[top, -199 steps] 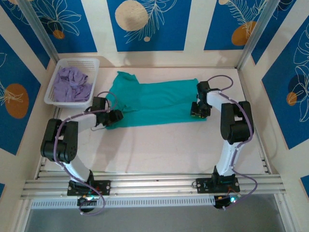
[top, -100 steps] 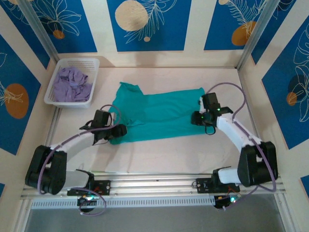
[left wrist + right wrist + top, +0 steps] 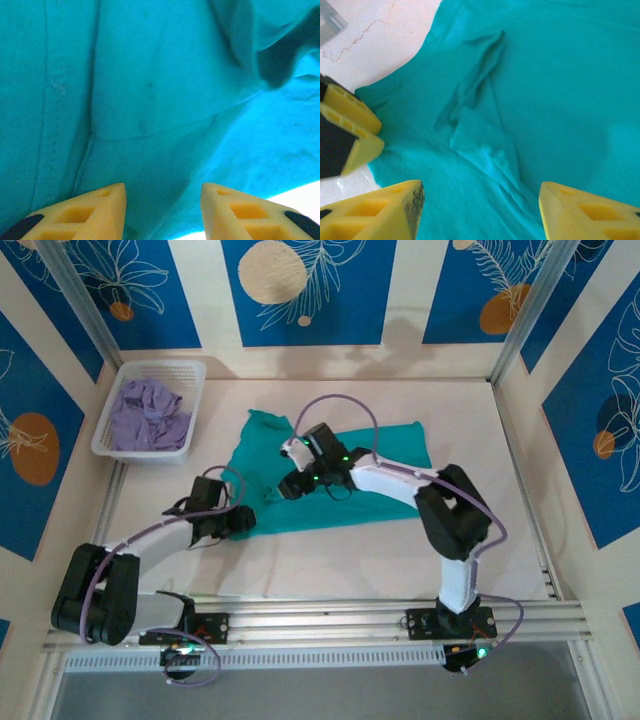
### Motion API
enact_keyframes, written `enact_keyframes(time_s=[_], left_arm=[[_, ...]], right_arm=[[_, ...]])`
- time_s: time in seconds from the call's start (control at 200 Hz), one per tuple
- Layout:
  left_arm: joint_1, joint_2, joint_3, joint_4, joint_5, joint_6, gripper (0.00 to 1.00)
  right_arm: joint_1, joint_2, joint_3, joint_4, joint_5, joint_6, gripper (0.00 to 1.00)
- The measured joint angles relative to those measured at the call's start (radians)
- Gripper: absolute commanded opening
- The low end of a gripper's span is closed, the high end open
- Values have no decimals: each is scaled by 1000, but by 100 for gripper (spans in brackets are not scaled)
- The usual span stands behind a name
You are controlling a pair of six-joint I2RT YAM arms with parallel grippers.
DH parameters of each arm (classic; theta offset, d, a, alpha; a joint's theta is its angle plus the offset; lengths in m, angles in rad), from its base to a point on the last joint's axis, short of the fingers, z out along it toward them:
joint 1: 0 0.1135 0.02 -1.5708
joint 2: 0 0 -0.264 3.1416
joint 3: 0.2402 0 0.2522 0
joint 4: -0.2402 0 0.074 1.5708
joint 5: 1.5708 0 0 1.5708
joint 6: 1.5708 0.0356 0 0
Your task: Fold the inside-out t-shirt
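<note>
The teal t-shirt (image 3: 258, 455) lies spread flat on the table (image 3: 330, 560), and both arms reach over its left half. The left gripper (image 3: 240, 521) sits low at the shirt's near-left corner. Its yellow fingers (image 3: 95, 210) stand apart with nothing pinched between them. In the left wrist view, cloth lies under and ahead of them. A sewn seam runs away ahead of the left finger, and a dark, shadowed fold rises ahead and to the right. A strip of bare table shows just beside the right finger.

The right gripper (image 3: 288, 486) hangs over the shirt a little beyond the left gripper and close to it. Its jaws are spread wide and hold nothing. In the right wrist view, a raised crease (image 3: 480, 135) in the cloth lies straight ahead, between the two fingers (image 3: 385, 210). The left gripper's yellow fingers sit off to the left, at the shirt's edge, with bare table beyond.

Farther out, beyond the left gripper and to its left, a white basket (image 3: 160, 367) holds a lavender garment (image 3: 148, 415), well apart from the shirt.
</note>
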Motion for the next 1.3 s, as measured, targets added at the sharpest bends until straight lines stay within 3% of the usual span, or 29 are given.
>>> enact_keyframes(time_s=[0.14,0.35,0.505,0.56,0.645,0.765,0.94,1.14,1.3], left_arm=[[4,3,-21,41,11,-7,39],[4,-3,-35,65,15,-8,39],[4,-3,-38,72,15,-8,39],[4,-3,-40,76,15,-11,39],[4,-3,-40,79,15,-14,39],[4,-3,-40,79,15,-15,39],[4,-3,-40,79,15,-18,42],[4,-25,-29,57,3,-23,49],[3,-58,14,49,3,-23,55]], right_arm=[[35,129,127,-41,2,-36,56],[50,225,226,-111,27,-58,15],[25,225,246,-142,69,0,7],[5,225,249,-146,82,45,10],[-41,224,249,-160,82,129,27],[-108,224,249,-176,70,219,40],[-161,199,230,-212,55,282,46],[-241,-77,-5,-233,59,295,49],[-446,-343,-247,-241,75,317,58]])
